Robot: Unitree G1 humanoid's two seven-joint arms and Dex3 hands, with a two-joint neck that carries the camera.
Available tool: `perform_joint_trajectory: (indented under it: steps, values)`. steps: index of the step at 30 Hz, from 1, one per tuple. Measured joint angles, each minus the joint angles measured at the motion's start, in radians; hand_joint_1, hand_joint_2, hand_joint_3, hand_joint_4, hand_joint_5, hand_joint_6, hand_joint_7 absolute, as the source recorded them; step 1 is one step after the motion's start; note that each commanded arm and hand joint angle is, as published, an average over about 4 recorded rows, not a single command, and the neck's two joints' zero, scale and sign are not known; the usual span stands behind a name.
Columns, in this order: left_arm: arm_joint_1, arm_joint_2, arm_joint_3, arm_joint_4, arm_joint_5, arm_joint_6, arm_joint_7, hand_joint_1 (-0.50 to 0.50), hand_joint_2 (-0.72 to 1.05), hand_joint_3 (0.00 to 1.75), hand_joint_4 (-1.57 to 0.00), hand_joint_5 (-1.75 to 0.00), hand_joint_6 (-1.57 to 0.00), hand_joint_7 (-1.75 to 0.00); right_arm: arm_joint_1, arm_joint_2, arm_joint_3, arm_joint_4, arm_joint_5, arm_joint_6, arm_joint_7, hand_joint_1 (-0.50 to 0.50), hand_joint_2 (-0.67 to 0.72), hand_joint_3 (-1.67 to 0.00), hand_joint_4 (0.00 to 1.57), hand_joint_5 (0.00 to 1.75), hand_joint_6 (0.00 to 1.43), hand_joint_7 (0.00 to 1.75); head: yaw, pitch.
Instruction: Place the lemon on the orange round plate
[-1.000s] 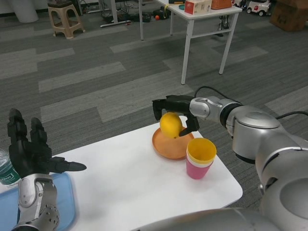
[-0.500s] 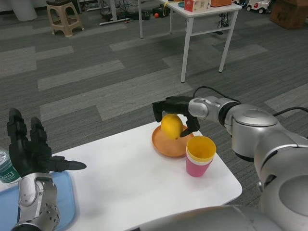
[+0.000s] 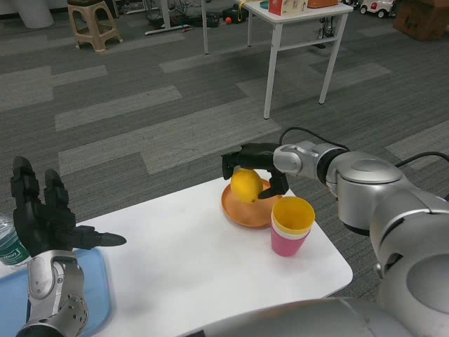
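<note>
Now: right hand [image 3: 254,168] wrapping fingers around lemon [image 3: 245,185] | lemon hanging over orange round plate [image 3: 247,208], 6 o'clock from fingers | left hand [image 3: 43,219] waiting, fingers spread.

No legible txt; bottle [image 3: 7,247] label has white marks, too small to read

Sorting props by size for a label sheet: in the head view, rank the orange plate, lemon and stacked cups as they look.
1. orange plate, widest, partly hidden
2. stacked cups, nearer the camera
3. lemon, held over the plate by the right hand
</note>
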Motion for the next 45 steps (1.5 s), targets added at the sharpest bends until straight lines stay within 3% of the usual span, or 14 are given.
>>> perform_joint_trajectory:
  steps: [8, 18, 24, 27, 30, 33, 37, 41, 45]
  values:
    - [0.000, 0.000, 0.000, 0.000, 0.000, 0.000, 0.000, -0.50, -0.64, 0.09, 0.00, 0.00, 0.00, 0.00, 0.000, 0.000, 0.000, -0.011, 0.000, 0.001, 0.000, -0.38, -0.03, -1.59, 0.00, 0.00, 0.00, 0.63, 0.002, -0.003]
    - [0.000, 0.000, 0.001, 0.000, 0.000, 0.000, 0.000, -0.50, -0.68, 0.09, 0.00, 0.00, 0.00, 0.00, 0.000, 0.000, -0.001, -0.023, 0.013, 0.014, 0.004, -0.38, -0.10, -1.59, 0.00, 0.00, 0.00, 0.52, 0.005, -0.007]
    - [0.000, -0.001, 0.002, 0.000, -0.001, 0.000, 0.000, -0.50, -0.72, 0.09, 0.00, 0.00, 0.00, 0.00, -0.002, -0.004, -0.047, -0.030, 0.053, 0.014, 0.010, -0.38, -0.24, -1.49, 0.00, 0.00, 0.00, 0.35, 0.007, -0.009]
    - [0.000, -0.001, 0.003, 0.000, -0.001, 0.000, 0.000, -0.50, -0.70, 0.09, 0.00, 0.00, 0.00, 0.00, 0.001, -0.010, -0.110, -0.037, 0.083, 0.008, 0.010, -0.38, -0.45, -1.25, 0.00, 0.00, 0.00, 0.17, 0.008, -0.009]
    - [0.000, -0.001, 0.003, 0.001, -0.001, 0.000, 0.000, -0.50, -0.68, 0.09, 0.00, 0.00, 0.00, -0.02, 0.007, -0.017, -0.169, -0.039, 0.131, -0.011, -0.001, -0.38, -0.45, -1.17, 0.00, 0.00, 0.00, 0.14, 0.008, -0.009]
    - [0.000, -0.001, 0.003, 0.001, -0.001, -0.001, 0.000, -0.50, -0.64, 0.09, 0.00, 0.00, 0.00, 0.00, 0.028, -0.020, -0.211, -0.039, 0.189, -0.059, -0.051, -0.38, -0.45, -1.09, 0.00, 0.00, 0.00, 0.14, 0.011, -0.011]
    - [0.000, -0.001, 0.007, 0.001, -0.001, -0.001, 0.000, -0.50, -0.70, 0.09, 0.00, 0.00, 0.00, 0.00, 0.086, -0.021, -0.314, -0.040, 0.271, -0.175, -0.195, -0.32, -0.53, -1.03, 0.00, 0.00, 0.00, 0.09, 0.014, -0.014]
    - [0.000, -0.002, 0.009, 0.001, -0.001, -0.001, 0.000, -0.50, -0.64, 0.09, 0.00, 0.00, 0.00, 0.00, 0.132, -0.021, -0.379, -0.079, 0.303, -0.212, -0.252, -0.17, -0.35, -0.79, 0.00, 0.00, 0.00, 0.00, 0.014, -0.017]
    - [0.000, -0.003, 0.010, 0.001, -0.001, -0.002, 0.000, -0.50, -0.68, 0.09, 0.00, 0.00, 0.00, 0.00, 0.192, -0.008, -0.477, -0.161, 0.312, -0.217, -0.274, -0.17, -0.13, -0.56, 0.00, 0.00, 0.00, 0.00, 0.015, -0.018]
